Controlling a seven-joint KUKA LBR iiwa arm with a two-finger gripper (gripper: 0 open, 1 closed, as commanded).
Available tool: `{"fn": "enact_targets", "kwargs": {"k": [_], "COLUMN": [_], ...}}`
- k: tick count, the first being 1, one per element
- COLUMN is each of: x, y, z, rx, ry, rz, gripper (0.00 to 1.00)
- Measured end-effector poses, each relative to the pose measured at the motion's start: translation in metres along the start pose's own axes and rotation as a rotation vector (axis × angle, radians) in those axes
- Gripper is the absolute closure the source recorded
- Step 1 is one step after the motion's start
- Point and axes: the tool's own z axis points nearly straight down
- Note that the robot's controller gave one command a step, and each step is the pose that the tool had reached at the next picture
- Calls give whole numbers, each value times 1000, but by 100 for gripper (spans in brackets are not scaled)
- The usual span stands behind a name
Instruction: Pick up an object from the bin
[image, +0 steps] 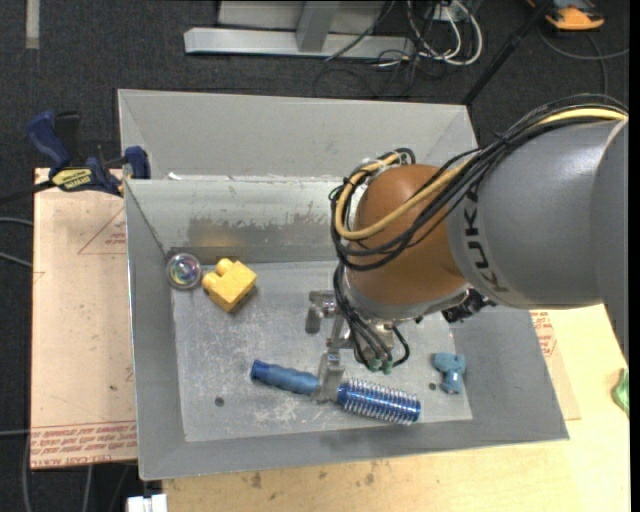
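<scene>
Bin viewed from above. The hand (325, 345) hangs low over the bin (150, 330) floor, its two fingers (331, 378) apart; the nearer one meets the neck of a blue brush (378, 400) lying along the front wall, and nothing sits between them. A yellow block (229, 283) and a shiny ball (184, 270) lie in the far left corner, and a small blue piece (449, 371) lies to the right. Likely hazards: the brush lies beside the gap rather than inside it, so closing may catch nothing; a finger pressing on the round neck may roll or pivot the brush away.
</scene>
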Motion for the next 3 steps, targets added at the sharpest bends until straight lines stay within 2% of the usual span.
{"fn": "enact_targets", "kwargs": {"k": [1,2,3], "x": [13,12,2], "y": [-12,-12,-1], "z": [107,103,-53], "rx": [1,-1,-3], "ry": [3,0,-8], "rz": [113,114,70], "gripper": [0,100,100]}}
